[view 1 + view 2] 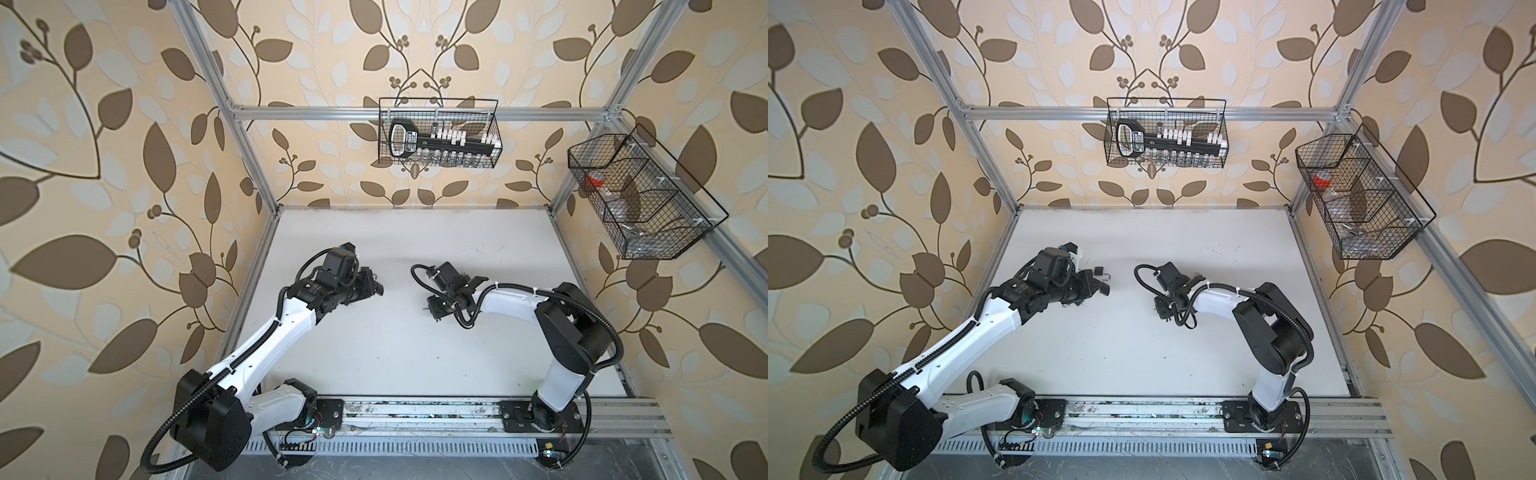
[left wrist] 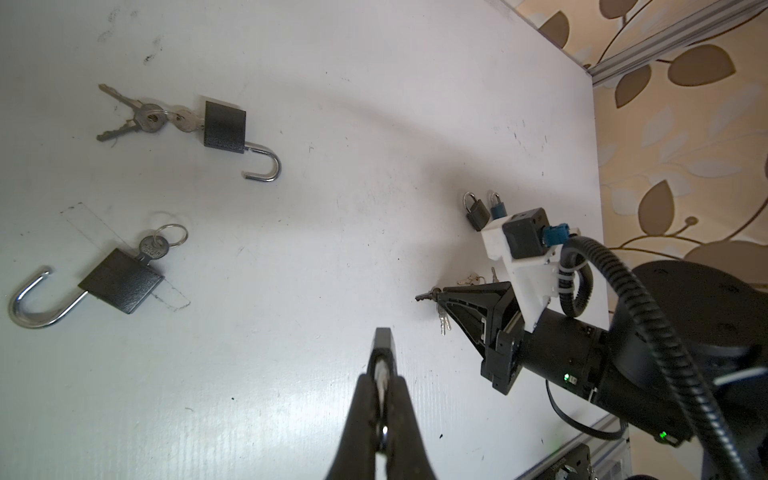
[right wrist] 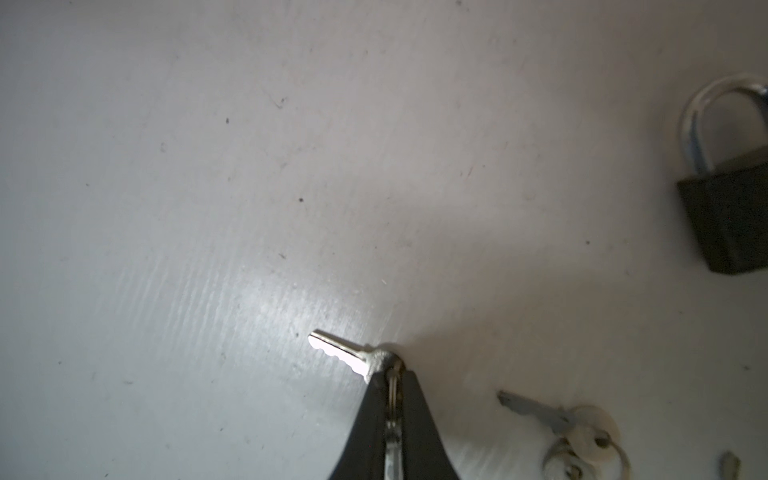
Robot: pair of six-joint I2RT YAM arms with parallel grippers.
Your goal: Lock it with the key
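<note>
My left gripper point(image 2: 384, 376) is shut on a small black padlock point(image 2: 383, 340). Its silver shackle sits between the fingers and its body sticks out past the tips. In both top views this gripper point(image 1: 376, 286) hangs over the left middle of the white table. My right gripper point(image 3: 390, 372) is shut on the head of a silver key point(image 3: 338, 353), whose blade points out sideways just above the table. Seen in a top view, the right gripper point(image 1: 430, 309) faces the left one across a gap.
Two open black padlocks with keys in them point(image 2: 224, 126) point(image 2: 120, 280) lie on the table point(image 2: 332, 187). A small black padlock point(image 2: 476, 212), a blue one point(image 2: 497, 208) and loose key bunches point(image 3: 573, 432) lie near my right gripper. Wire baskets point(image 1: 438, 133) point(image 1: 636, 195) hang on the walls.
</note>
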